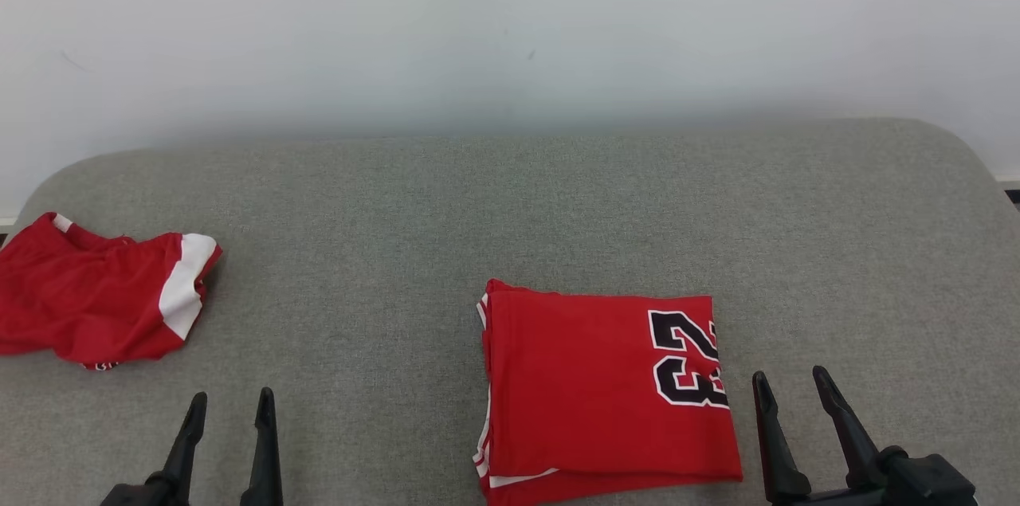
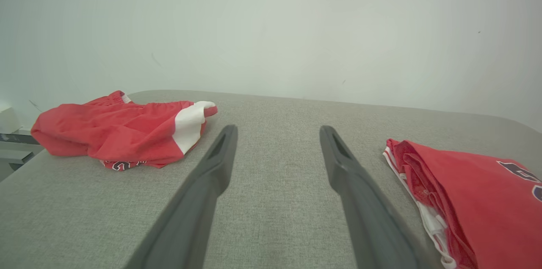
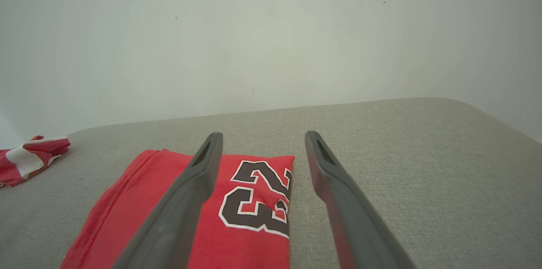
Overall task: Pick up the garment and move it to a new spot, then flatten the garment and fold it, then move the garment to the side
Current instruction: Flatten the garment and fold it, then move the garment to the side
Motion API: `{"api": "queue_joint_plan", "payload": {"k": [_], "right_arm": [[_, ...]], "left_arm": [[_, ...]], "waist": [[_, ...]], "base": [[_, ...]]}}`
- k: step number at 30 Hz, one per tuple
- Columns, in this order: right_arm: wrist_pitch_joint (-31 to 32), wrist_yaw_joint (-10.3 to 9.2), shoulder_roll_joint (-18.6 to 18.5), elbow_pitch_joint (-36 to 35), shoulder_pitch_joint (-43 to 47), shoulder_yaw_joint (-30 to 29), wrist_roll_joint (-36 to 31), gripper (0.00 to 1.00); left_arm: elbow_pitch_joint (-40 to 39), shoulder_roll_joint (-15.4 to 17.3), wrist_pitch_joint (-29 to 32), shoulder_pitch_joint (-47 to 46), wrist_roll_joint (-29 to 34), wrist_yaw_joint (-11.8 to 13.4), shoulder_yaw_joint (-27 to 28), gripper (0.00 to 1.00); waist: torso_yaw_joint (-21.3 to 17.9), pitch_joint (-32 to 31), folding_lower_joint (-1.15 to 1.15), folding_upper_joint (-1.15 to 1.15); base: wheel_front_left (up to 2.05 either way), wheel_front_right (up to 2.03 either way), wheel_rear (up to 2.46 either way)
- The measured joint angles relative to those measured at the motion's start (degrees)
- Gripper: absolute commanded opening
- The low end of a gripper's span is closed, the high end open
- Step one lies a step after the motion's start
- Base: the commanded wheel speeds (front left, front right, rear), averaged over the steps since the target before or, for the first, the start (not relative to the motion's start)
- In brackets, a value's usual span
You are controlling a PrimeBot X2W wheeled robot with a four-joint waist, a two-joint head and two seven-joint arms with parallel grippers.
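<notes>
Your head view: the folded red cloth jersey numbered 23 [image 1: 590,402] lies on the grey fabric surface [image 1: 398,211] beside your right gripper [image 1: 790,375]; it and the left gripper [image 1: 231,397] gape empty. Left wrist view: a crumpled red-and-white garment [image 2: 118,133] lies well apart from the jersey. Right wrist view: the number shows between the fingers [image 3: 186,192].

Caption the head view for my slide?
Folded jersey between open left pincer and open right pincer; crumpled red garment far left.
</notes>
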Motion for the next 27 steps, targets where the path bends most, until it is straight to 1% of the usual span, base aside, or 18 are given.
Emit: {"api": "queue_joint_plan", "payload": {"k": [10,27], "right_arm": [[0.02,0.0,-0.45,1.87,0.18,-0.44,-0.6,1.0],[0.01,0.0,-0.37,3.3,0.09,0.18,-0.9,1.0]], "left_arm": [[-0.11,-0.01,-0.01,1.61,0.16,0.11,-0.77,1.0],[-0.09,-0.01,-0.01,2.17,0.25,0.55,-1.01,1.0]], "waist": [[1.59,-0.75,0.0,0.0],[1.5,-0.55,0.0,0.0]], "base": [[0.0,0.0,0.0],[0.0,0.0,0.0]]}}
